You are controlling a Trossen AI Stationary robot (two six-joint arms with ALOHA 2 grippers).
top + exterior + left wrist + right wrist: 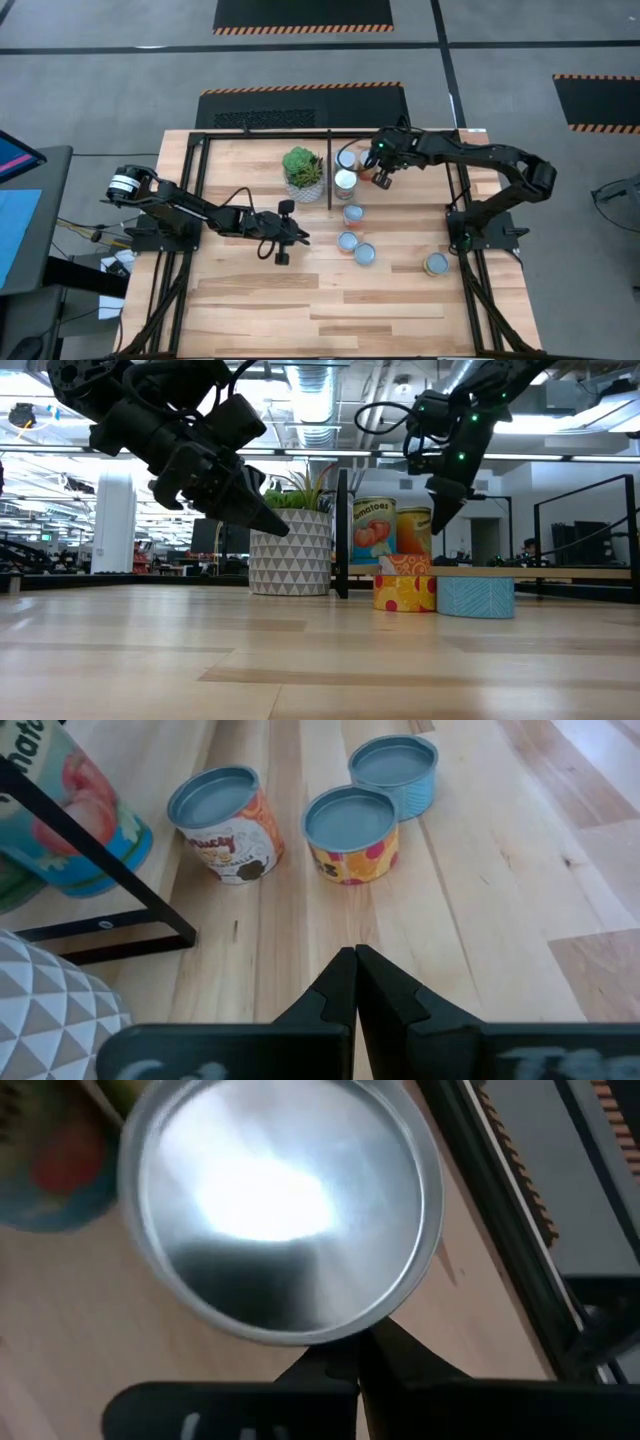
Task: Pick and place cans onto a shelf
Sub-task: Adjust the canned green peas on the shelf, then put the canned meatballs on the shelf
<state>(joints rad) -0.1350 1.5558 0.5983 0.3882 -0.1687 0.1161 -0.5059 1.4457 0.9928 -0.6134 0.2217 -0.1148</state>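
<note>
Two grippers are in your scene, and both have their fingers pressed together with nothing between them. Your right gripper [381, 182] hangs over the far part of the shelf [470, 215], just right of the thin centre bar [329, 170]. Its closed fingers [345, 1365] sit just beside the shiny top of a can [280, 1205]. Beside it stand two tall cans [345, 183] close to the bar; in the low view you see one with a tomato label [373, 526]. Your left gripper [300, 238] waits lower, left of the bar and in front of the plant pot [304, 188], fingers [352, 985] shut. Ahead of it stand three small cans together: one orange [222, 824], one yellow [351, 833], one pale blue [396, 772]. One more can [435, 264] stands alone, well apart to the right.
</note>
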